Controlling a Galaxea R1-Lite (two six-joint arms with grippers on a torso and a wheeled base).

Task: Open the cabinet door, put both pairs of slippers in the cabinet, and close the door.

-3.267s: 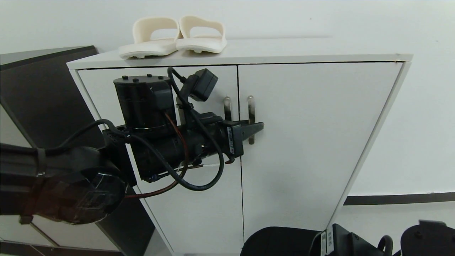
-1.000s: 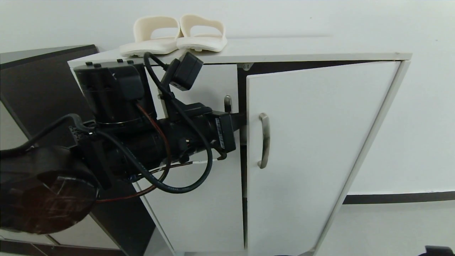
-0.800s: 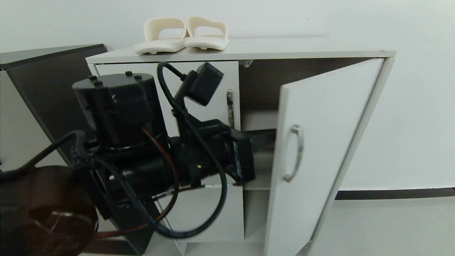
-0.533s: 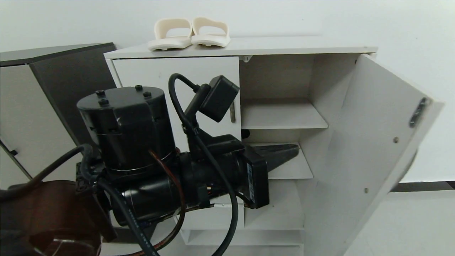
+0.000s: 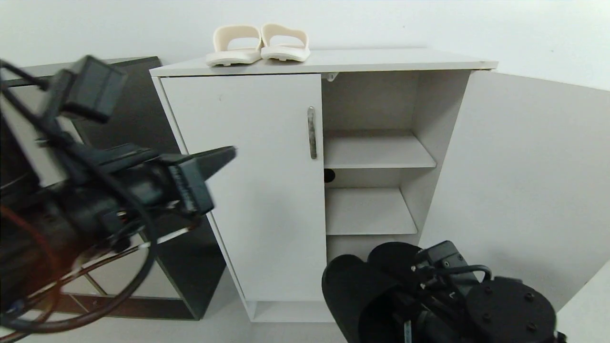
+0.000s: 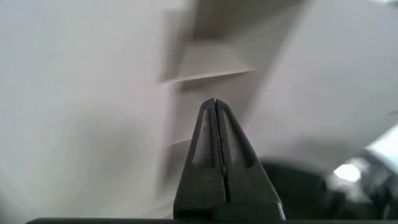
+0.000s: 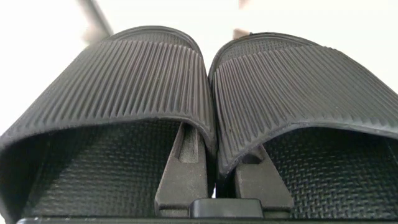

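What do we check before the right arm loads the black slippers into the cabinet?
1. Right door swung wide open: ok.
2. Upper shelf and middle shelf exposed for loading: ok.
3. Black slippers clamped side by side in the right gripper: ok.
4. Grip firm enough for the reach: cannot tell.
5. Left gripper shut, in front of the left door, off the opening: ok.
6. Cream slippers stowed: not ok, they sit on the cabinet top.
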